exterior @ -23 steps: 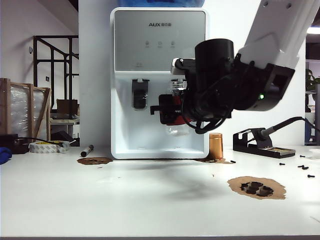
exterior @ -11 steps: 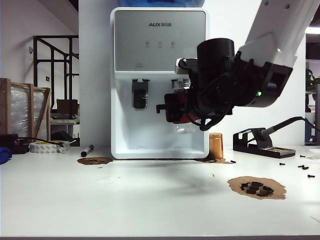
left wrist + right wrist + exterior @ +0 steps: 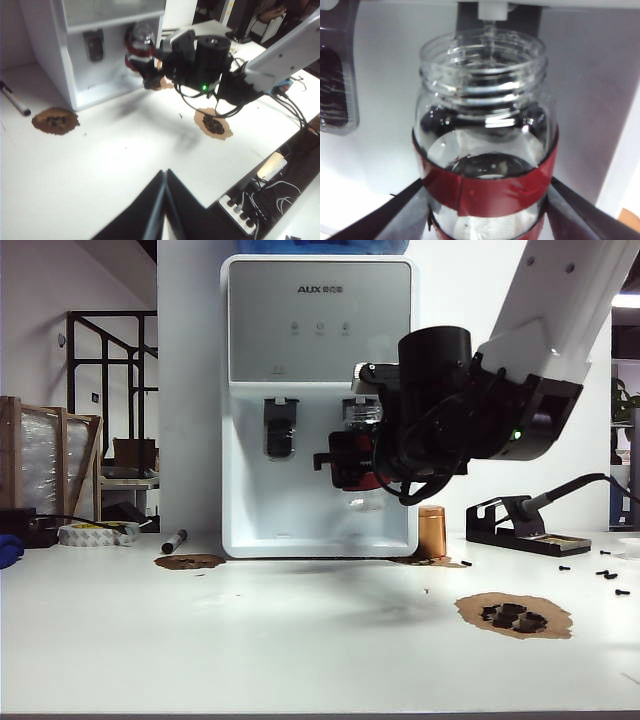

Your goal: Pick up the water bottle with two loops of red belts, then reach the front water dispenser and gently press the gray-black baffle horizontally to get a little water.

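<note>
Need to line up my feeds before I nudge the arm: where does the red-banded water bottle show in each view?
Exterior view: water bottle mid-frame in the dispenser's tap bay, mostly hidden by the right gripper.
Left wrist view: upper middle, inside the bay, right gripper on it.
Right wrist view: fills the centre, mouth under the white tap.
Shared landmark: water dispenser.

R end effector [image 3: 482, 200] clamps water bottle [image 3: 485, 145], mouth under white tap [image 3: 493, 10].
</note>
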{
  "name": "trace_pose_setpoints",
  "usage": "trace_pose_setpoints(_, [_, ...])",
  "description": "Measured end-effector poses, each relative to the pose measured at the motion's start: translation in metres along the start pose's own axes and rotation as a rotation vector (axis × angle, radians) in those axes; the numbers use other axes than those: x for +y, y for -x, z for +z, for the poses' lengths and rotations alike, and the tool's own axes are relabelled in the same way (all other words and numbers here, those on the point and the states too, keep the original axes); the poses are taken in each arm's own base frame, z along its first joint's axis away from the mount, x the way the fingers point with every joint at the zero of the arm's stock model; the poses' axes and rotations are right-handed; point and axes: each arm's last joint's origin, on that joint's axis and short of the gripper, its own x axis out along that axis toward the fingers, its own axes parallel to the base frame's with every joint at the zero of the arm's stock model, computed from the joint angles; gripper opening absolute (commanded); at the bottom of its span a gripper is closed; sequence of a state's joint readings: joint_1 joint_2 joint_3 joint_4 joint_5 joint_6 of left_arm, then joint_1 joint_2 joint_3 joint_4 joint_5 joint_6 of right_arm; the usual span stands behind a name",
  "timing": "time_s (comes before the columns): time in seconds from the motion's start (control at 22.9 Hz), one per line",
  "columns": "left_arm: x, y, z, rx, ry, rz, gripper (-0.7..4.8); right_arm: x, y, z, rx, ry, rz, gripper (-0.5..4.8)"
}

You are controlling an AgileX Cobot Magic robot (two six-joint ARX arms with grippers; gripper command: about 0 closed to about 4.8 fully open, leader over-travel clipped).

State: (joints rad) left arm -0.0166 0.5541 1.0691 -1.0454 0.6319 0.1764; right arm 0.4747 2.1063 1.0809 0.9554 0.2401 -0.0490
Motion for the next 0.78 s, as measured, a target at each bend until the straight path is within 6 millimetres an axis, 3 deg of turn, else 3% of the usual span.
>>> trace_pose_setpoints(0.78, [0.0024,-0.0033,0.0015,-0.030,-0.021,-0.006,-0.04,-0.0006,-0.0063,0.0055,0.006,0.001,0.002,-0.05])
